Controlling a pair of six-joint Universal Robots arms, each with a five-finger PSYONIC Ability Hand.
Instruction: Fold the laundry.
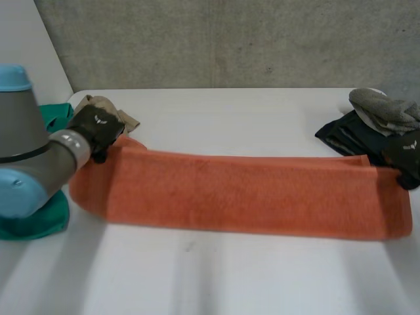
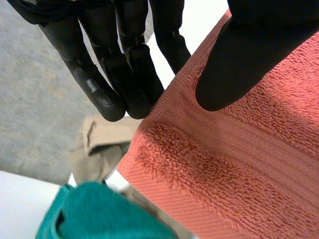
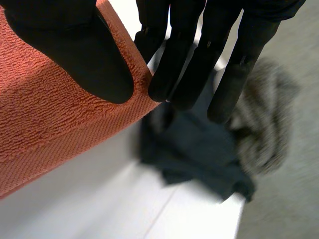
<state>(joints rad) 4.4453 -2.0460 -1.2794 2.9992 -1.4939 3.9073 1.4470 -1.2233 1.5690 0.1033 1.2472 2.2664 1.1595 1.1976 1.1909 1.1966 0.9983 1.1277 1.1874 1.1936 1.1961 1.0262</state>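
Orange towel point(image 1: 243, 193) is held stretched lengthwise above the white table point(image 1: 216, 275). Left hand point(image 1: 97, 131) pinches its far left corner, thumb on top and fingers behind the edge. The right hand point(image 1: 403, 154) pinches the far right corner likewise, beside a dark garment point(image 1: 344, 134).

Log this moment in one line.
left hand: pinches orange towel, left corner | right hand: pinches right corner | towel: stretched between both hands
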